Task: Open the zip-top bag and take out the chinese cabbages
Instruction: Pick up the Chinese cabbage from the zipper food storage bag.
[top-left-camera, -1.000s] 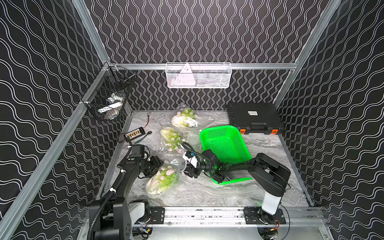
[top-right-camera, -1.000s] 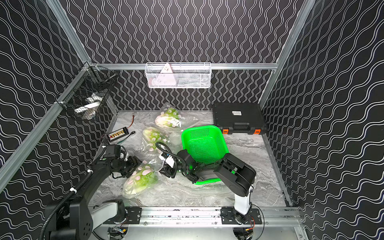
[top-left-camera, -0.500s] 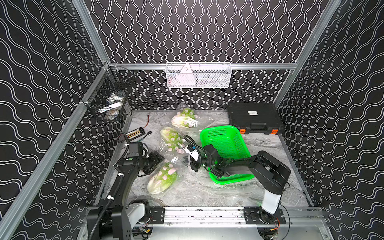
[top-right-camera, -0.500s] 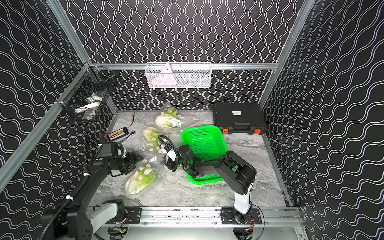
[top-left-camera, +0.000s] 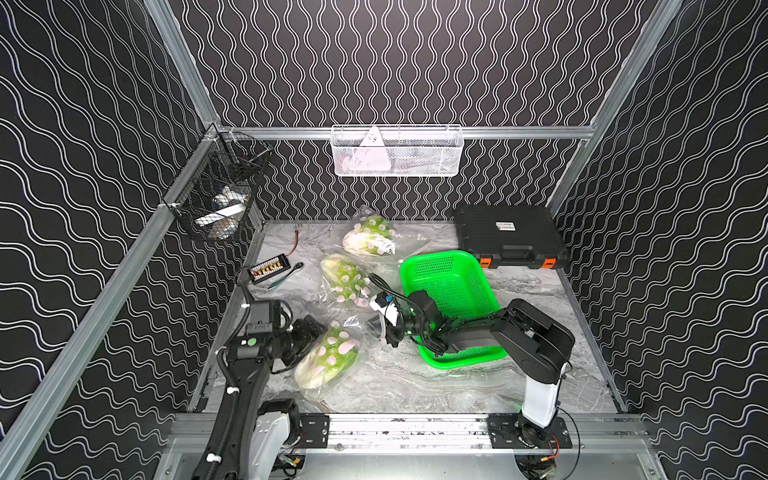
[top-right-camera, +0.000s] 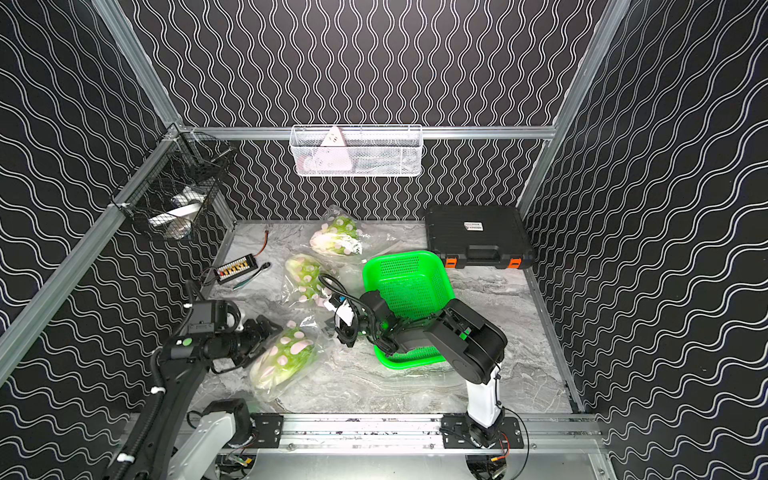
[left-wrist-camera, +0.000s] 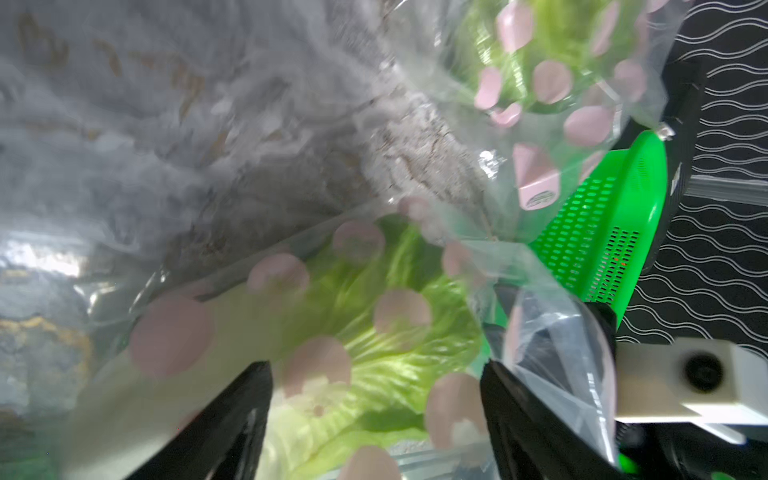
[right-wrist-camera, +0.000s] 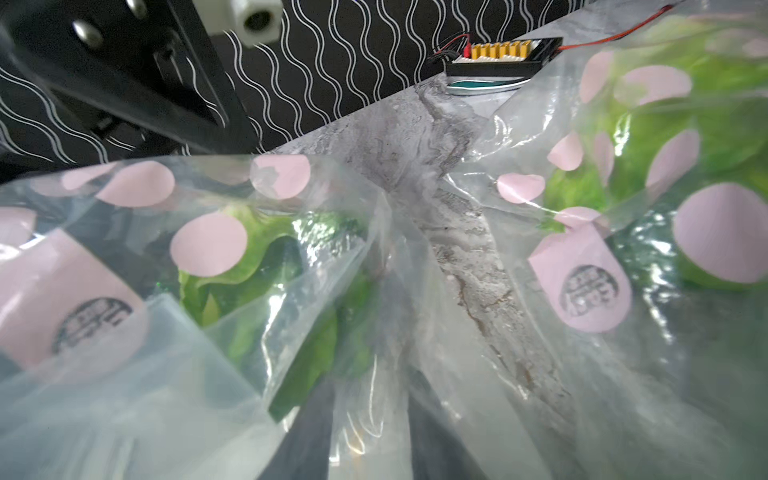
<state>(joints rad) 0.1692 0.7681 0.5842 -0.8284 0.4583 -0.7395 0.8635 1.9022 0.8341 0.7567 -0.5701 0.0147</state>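
Note:
Three chinese cabbages lie on the marble table, each in its own clear zip-top bag with pink dots: near (top-left-camera: 328, 359) (top-right-camera: 282, 357), middle (top-left-camera: 345, 278) and far (top-left-camera: 368, 239). My left gripper (top-left-camera: 311, 330) (left-wrist-camera: 374, 415) is open, its jaws spread wide at the leafy end of the near bagged cabbage (left-wrist-camera: 365, 332). On the other side, my right gripper (top-left-camera: 384, 332) (right-wrist-camera: 370, 436) is part open among the loose film at the near zip-top bag's mouth (top-left-camera: 365, 326). Its dark fingers (right-wrist-camera: 307, 436) show only through the plastic.
A green basket (top-left-camera: 436, 255) sits just behind my right arm, and a black case (top-left-camera: 507, 235) stands at the back right. A connector board (top-left-camera: 270, 268) lies by the left wall. A black wire basket (top-left-camera: 216, 199) and a white one (top-left-camera: 397, 151) hang on the walls.
My left jaws have spread wider. The right gripper stayed at the near bag's mouth, its jaws narrower than before.

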